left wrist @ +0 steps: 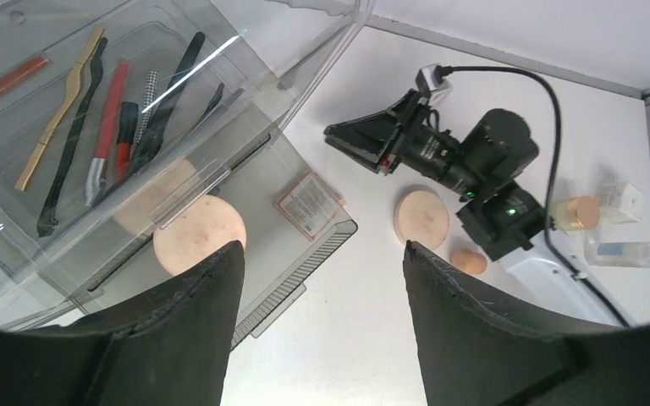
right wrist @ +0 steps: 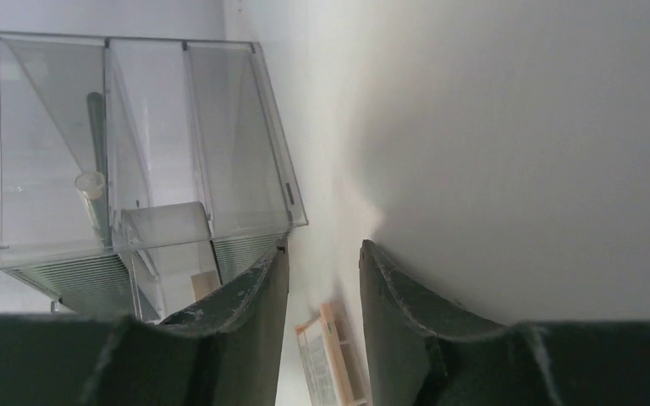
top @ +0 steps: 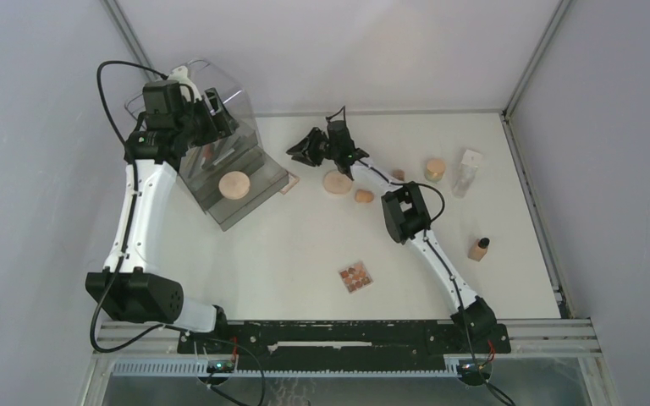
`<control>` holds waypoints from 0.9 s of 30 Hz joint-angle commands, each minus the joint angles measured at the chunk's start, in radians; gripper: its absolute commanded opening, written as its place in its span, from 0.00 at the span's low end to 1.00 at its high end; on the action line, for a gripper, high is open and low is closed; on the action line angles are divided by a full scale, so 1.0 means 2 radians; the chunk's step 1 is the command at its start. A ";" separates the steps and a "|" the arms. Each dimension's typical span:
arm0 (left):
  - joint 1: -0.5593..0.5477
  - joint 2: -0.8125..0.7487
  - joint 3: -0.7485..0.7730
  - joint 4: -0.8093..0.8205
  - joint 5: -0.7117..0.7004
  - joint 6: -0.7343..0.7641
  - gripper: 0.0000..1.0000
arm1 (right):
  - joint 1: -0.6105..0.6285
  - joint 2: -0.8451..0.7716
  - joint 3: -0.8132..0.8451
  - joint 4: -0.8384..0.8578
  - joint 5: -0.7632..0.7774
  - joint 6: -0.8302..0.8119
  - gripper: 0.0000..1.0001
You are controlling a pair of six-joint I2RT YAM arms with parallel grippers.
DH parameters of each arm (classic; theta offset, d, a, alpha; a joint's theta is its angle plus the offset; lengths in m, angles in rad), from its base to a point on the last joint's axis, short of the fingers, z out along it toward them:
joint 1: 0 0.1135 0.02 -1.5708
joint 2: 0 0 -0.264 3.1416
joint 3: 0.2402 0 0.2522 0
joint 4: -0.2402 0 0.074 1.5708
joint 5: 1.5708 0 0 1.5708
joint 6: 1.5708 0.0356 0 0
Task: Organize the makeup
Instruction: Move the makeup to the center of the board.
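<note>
Walls close the table (top: 288,245) at the back and both sides. We find open room across its near middle, where only a square palette (top: 355,276) lies. The organizer (top: 220,144) fills the back-left corner. Our left tool (left wrist: 323,249) hangs over it, spread wide and empty; brushes and pencils (left wrist: 110,127) lie in its top tray, a powder disc (top: 234,183) lower down. Our right tool (right wrist: 323,247) is half-closed on nothing, beside a second disc (top: 336,182).
</note>
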 commanded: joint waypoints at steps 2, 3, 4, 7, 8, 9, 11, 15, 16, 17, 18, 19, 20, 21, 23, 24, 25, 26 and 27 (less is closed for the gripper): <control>0.002 -0.023 0.008 0.020 0.019 -0.013 0.73 | 0.032 0.023 0.040 0.041 -0.008 0.015 0.43; 0.002 -0.023 0.006 0.021 0.019 -0.014 0.73 | 0.036 0.017 0.031 0.030 -0.012 0.002 0.43; 0.002 -0.024 0.004 0.023 0.020 -0.016 0.73 | 0.038 0.010 0.020 0.026 -0.022 -0.009 0.42; 0.002 -0.025 0.000 0.026 0.024 -0.019 0.73 | 0.041 -0.003 -0.007 0.023 -0.069 -0.012 0.41; 0.002 -0.025 -0.001 0.026 0.025 -0.020 0.73 | 0.040 -0.006 -0.016 0.021 -0.087 -0.008 0.40; 0.002 -0.026 -0.002 0.026 0.026 -0.021 0.73 | 0.039 -0.010 -0.029 0.025 -0.103 -0.002 0.39; 0.002 -0.028 -0.005 0.027 0.029 -0.020 0.73 | 0.037 -0.024 -0.057 0.027 -0.130 0.005 0.37; 0.002 -0.034 -0.009 0.027 0.027 -0.020 0.73 | 0.037 -0.050 -0.105 -0.008 -0.171 -0.017 0.32; 0.002 -0.035 -0.009 0.027 0.027 -0.019 0.73 | 0.037 -0.057 -0.116 -0.023 -0.178 -0.029 0.31; 0.002 -0.036 -0.009 0.027 0.026 -0.019 0.73 | 0.037 -0.064 -0.126 -0.041 -0.186 -0.040 0.29; 0.002 -0.037 -0.010 0.028 0.026 -0.018 0.73 | 0.037 -0.072 -0.140 -0.047 -0.191 -0.047 0.28; 0.002 -0.037 -0.010 0.028 0.027 -0.018 0.73 | 0.037 -0.082 -0.156 -0.050 -0.193 -0.052 0.26; 0.002 -0.037 -0.010 0.029 0.027 -0.018 0.73 | 0.037 -0.092 -0.174 -0.050 -0.193 -0.057 0.25; 0.002 -0.037 -0.011 0.030 0.029 -0.018 0.73 | 0.036 -0.102 -0.191 -0.052 -0.190 -0.063 0.24; 0.002 -0.038 -0.013 0.031 0.031 -0.020 0.73 | 0.037 -0.117 -0.210 -0.061 -0.189 -0.080 0.22; 0.001 -0.039 -0.014 0.031 0.032 -0.020 0.73 | 0.036 -0.120 -0.214 -0.069 -0.192 -0.088 0.20; 0.001 -0.039 -0.015 0.031 0.033 -0.020 0.73 | 0.036 -0.122 -0.216 -0.079 -0.196 -0.095 0.19; 0.001 -0.041 -0.016 0.031 0.033 -0.020 0.73 | 0.035 -0.125 -0.219 -0.087 -0.199 -0.103 0.17; 0.001 -0.044 -0.017 0.031 0.034 -0.020 0.73 | 0.034 -0.129 -0.223 -0.098 -0.200 -0.113 0.15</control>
